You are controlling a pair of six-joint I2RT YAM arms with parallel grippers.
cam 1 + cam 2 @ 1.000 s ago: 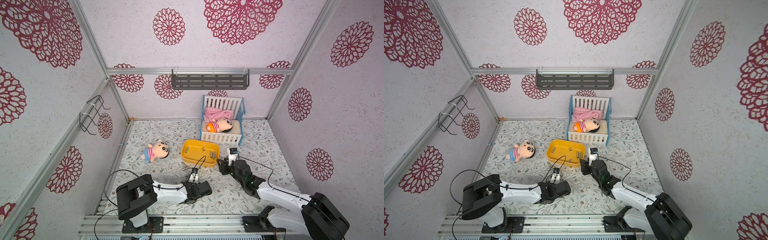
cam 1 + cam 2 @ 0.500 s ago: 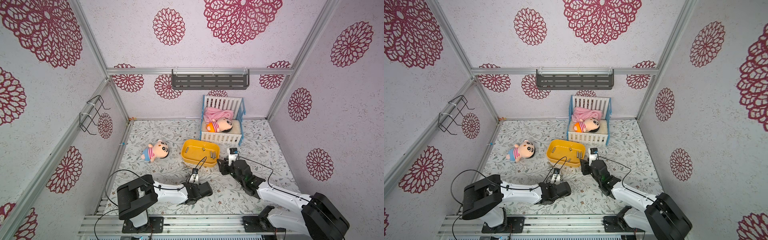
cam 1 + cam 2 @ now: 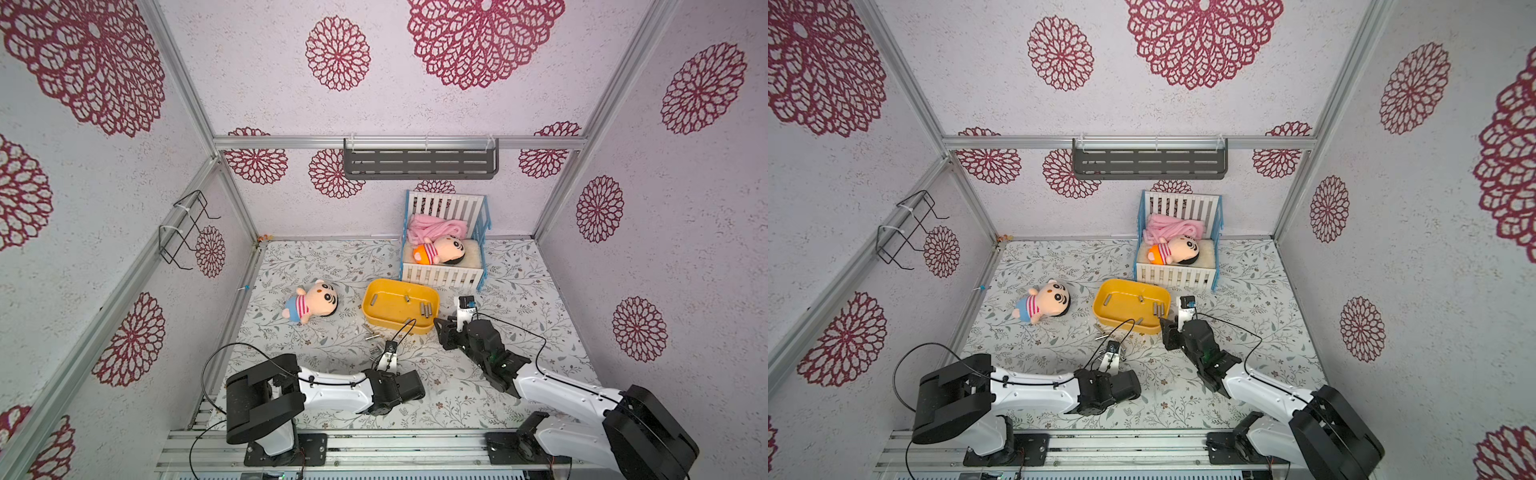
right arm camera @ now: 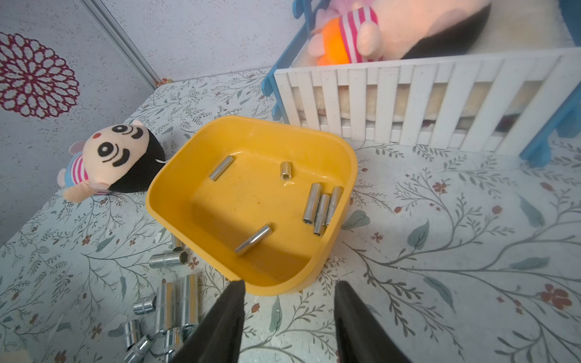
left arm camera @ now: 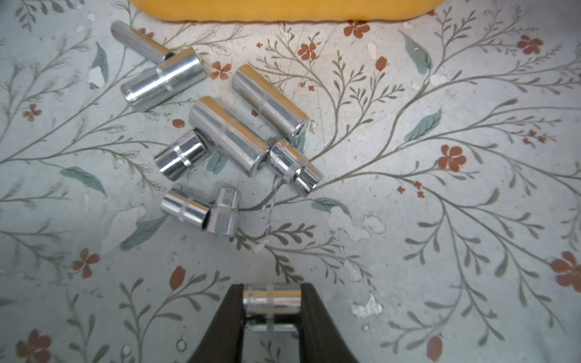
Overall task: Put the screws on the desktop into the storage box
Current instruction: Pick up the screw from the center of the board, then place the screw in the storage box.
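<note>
Your left gripper (image 5: 272, 298) was clamped end to end on one short silver screw (image 5: 272, 309), down at the desktop (image 5: 440, 220). Whether it had left the surface could not be told. About eight loose screws (image 5: 229, 135) lay clustered between it and the storage box (image 4: 251, 121).

The step looked like lift and carry. You would have done best to raise the screw straight up and pass above the cluster without brushing it. Then clear the yellow wall and let go low inside, so the smooth cylinder could not bounce out.

Your right gripper (image 4: 289, 284) stood open and empty just beside the box's near corner.

The box held six screws (image 4: 320, 207): three side by side against one wall, two long ones lying apart, and one short hex piece.
</note>
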